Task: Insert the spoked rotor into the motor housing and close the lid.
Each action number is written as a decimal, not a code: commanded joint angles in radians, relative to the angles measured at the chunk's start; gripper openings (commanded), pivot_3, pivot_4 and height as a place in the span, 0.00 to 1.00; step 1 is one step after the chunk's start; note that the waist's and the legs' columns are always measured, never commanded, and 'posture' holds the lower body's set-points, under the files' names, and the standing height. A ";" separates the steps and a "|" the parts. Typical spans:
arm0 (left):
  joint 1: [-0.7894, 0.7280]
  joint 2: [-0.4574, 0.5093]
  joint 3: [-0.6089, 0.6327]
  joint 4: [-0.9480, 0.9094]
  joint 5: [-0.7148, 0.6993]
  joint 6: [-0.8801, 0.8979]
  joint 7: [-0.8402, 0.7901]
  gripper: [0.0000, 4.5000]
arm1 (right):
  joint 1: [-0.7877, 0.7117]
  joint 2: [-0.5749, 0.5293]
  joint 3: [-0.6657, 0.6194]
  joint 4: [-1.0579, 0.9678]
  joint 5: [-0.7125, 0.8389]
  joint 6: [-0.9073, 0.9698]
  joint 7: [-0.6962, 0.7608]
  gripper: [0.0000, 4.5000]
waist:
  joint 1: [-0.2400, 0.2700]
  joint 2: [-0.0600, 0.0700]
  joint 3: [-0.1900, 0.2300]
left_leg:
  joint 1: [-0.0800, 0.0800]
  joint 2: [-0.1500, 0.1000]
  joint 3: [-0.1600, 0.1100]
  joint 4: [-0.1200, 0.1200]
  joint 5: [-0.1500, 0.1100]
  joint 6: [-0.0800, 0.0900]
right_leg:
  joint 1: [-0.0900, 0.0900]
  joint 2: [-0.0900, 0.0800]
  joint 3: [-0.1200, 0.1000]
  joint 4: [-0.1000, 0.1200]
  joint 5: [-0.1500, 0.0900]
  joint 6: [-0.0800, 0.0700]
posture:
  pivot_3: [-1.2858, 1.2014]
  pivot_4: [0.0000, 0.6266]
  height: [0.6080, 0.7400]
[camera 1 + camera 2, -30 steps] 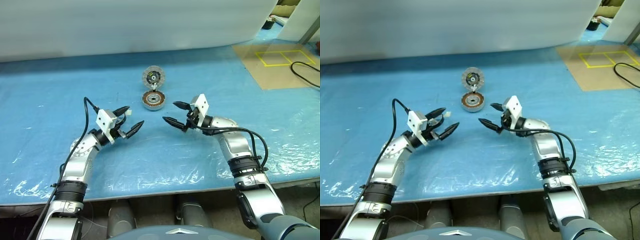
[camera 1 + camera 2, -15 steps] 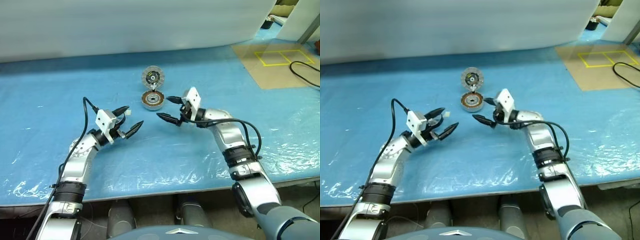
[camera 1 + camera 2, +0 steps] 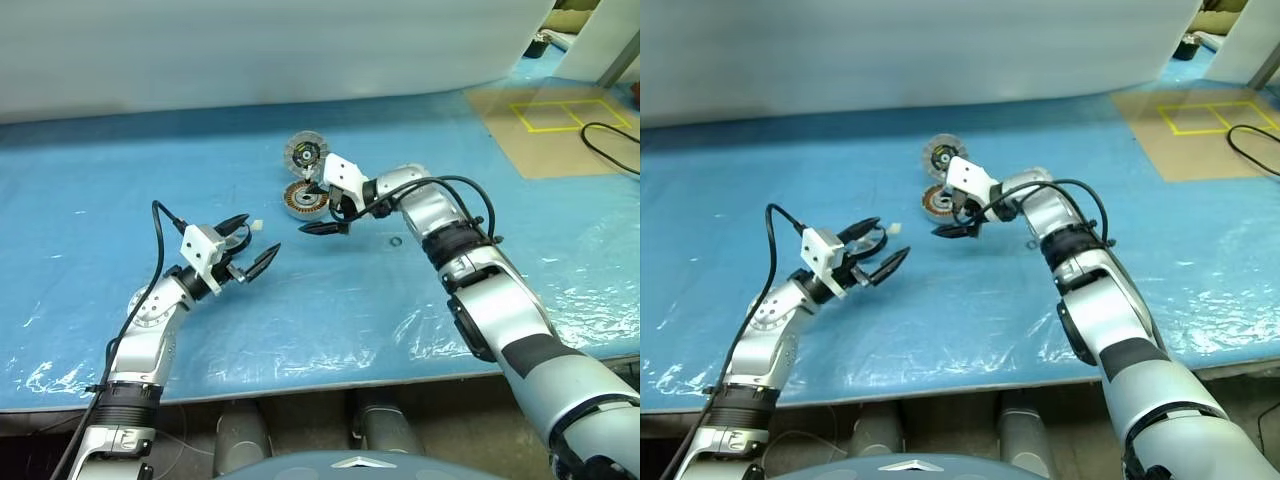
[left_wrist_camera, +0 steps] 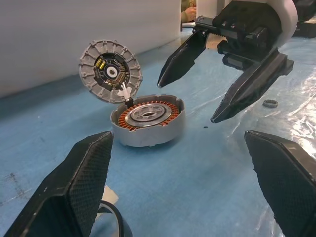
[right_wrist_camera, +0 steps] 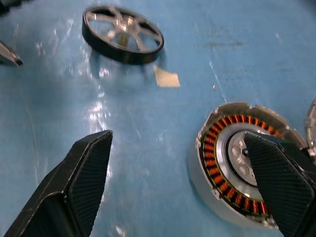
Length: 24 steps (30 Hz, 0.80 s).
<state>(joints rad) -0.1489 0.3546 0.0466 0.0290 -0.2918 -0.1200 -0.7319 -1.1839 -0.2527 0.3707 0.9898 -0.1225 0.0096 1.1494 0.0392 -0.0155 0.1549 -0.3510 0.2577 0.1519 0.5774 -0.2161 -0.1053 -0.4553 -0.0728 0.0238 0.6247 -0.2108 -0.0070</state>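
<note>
Blue sheet covers our worktop (image 3: 120,330). Both our grippers, left (image 3: 247,244) and right (image 3: 318,207), are spread apart, empty. We might bump the propped-up lid (image 4: 110,72) reaching past the motor housing (image 4: 148,120) toward the spoked rotor (image 5: 123,33).

The motor housing (image 4: 148,123) is sitting open on the blue sheet, copper windings showing. Its lid (image 4: 110,71) is standing upright behind it (finned rim facing out), while the spoked rotor (image 5: 123,33) is lying flat nearby.

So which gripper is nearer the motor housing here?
The right. The right gripper hangs open right beside the motor housing, on its right edge, not touching it. The left gripper is open too, farther off toward the robot's left and nearer the table's front edge.
</note>
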 commanded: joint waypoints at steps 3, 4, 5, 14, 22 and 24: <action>0.020 0.002 0.017 -0.066 -0.016 0.001 0.023 1.00 | -0.143 0.049 0.043 0.157 -0.104 -0.033 -0.014 1.00 | 0.001 0.000 0.000 | 0.000 0.000 0.000 0.000 0.000 0.000 | 0.000 0.000 0.000 0.001 0.000 0.000 | 0.52 0.24 1.00; 0.023 0.001 0.016 -0.069 -0.017 0.002 0.026 1.00 | -0.168 0.059 0.047 0.186 -0.122 -0.033 -0.029 1.00 | 0.001 0.000 0.000 | -0.001 0.000 0.000 0.000 0.000 0.000 | -0.001 0.000 0.000 0.001 0.000 -0.001 | 0.52 0.24 1.00; 0.024 0.000 0.016 -0.070 -0.018 0.003 0.028 1.00 | -0.183 0.065 0.047 0.206 -0.134 -0.036 -0.037 1.00 | 0.001 0.000 0.000 | -0.002 0.001 0.000 0.000 0.000 0.000 | -0.002 0.000 -0.001 0.001 0.000 -0.001 | 0.52 0.24 1.00; 0.038 -0.005 0.013 -0.079 -0.018 0.006 0.037 1.00 | -0.272 0.111 0.046 0.322 -0.227 -0.017 -0.122 1.00 | 0.002 0.001 0.001 | -0.002 0.001 0.000 0.000 0.000 0.000 | -0.003 0.000 -0.001 0.001 0.000 -0.001 | 0.52 0.24 1.00; 0.051 -0.009 0.011 -0.091 -0.023 0.010 0.043 1.00 | -0.283 0.152 0.044 0.353 -0.269 0.017 -0.151 1.00 | 0.001 0.002 0.001 | -0.002 0.002 0.000 0.000 0.000 0.001 | -0.004 0.000 -0.001 0.003 0.000 -0.002 | 0.52 0.24 1.00; 0.053 -0.010 0.010 -0.094 -0.023 0.012 0.045 1.00 | -0.285 0.159 0.038 0.359 -0.272 0.028 -0.162 1.00 | 0.002 0.002 0.001 | -0.002 0.002 0.001 0.000 0.000 0.000 | -0.004 0.000 -0.001 0.003 0.000 -0.002 | 0.52 0.24 1.00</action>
<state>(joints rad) -0.0999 0.3456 0.0477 -0.0232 -0.2979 -0.1051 -0.6926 -1.4307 -0.0949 0.4217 1.3580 -0.3922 0.0322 0.9987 0.0410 -0.0131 0.1564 -0.3534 0.2598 0.1524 0.5778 -0.2162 -0.1048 -0.4591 -0.0730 0.0228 0.6276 -0.2107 -0.0087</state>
